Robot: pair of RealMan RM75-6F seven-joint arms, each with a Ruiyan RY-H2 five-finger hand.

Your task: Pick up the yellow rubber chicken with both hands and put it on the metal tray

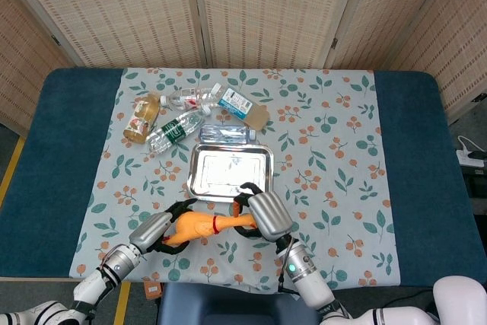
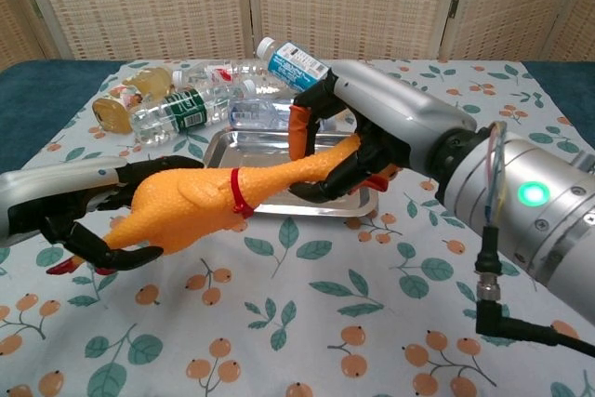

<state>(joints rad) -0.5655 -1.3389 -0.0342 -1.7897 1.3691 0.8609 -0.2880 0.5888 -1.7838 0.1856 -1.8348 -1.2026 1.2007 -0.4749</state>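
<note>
The yellow rubber chicken, with a red band at its neck, hangs above the cloth just in front of the metal tray. My left hand grips its fat body from the left. Around its thin neck and head end, my right hand holds on from the right, over the tray's near edge. The chicken slopes up toward the right hand.
Several bottles and a juice bottle lie behind the tray, with a brownish bottle with a blue-white label beside them. A clear flat bottle lies along the tray's far edge.
</note>
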